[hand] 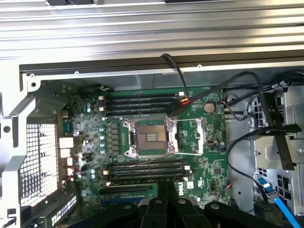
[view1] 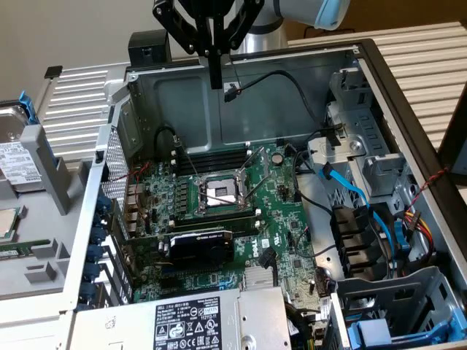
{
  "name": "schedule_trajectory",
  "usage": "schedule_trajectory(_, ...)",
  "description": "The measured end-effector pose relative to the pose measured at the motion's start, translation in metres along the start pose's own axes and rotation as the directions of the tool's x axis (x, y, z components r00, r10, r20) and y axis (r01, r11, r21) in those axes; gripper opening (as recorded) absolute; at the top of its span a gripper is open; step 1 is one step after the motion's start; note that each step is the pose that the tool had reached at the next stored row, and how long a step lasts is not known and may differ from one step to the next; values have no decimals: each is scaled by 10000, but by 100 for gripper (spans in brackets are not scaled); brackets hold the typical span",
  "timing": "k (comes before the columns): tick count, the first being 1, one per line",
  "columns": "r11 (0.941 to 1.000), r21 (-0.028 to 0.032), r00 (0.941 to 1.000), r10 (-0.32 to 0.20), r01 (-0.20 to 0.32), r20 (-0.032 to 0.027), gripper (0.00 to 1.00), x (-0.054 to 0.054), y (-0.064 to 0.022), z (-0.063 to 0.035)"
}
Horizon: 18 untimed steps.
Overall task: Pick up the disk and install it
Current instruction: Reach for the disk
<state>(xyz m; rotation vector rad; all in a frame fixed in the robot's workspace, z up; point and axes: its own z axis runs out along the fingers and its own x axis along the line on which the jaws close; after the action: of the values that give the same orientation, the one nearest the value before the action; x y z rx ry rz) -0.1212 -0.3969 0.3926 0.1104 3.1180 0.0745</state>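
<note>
Gripper (view1: 216,82) (hand: 166,187) hangs over far edge of open computer case (view1: 241,62), above motherboard (view1: 226,211). Jaws closed together, nothing between them. Disk (view1: 14,157) outside case, standing in grey holder (view1: 51,189) at exterior view's left, white label visible, blue rail on far side. Disk well apart from gripper. CPU socket (hand: 149,137) bare. Graphics card (view1: 201,246) seated beside power supply (view1: 197,321).

A: Exterior view, light?
B: Soft, even, no hard shadows. Computer case (view1: 255,102) interior shaded; gripper (view1: 216,82) a dark silhouette.
A: Wrist view?
B: Brighter. Glare on ribbed panel (hand: 152,33); perforated grille (hand: 40,161) washed white; motherboard (hand: 209,156) evenly lit.
</note>
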Motion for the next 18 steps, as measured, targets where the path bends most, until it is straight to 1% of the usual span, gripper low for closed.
schedule_trajectory(3, 10000, 1, 10000, -1, 1, 1, 11, 13, 22, 1)
schedule_trajectory(5, 10000, 23, 10000, -1, 1, 1, 11, 35, 38, 1)
schedule_trajectory(8, 10000, 37, 10000, -1, 1, 2, 11, 123, 47, 0)
schedule_trajectory(14, 10000, 35, 10000, -13, 13, 2, 11, 276, 36, -3)
schedule_trajectory(18, 10000, 36, 10000, -14, 14, 2, 11, 282, 36, -4)
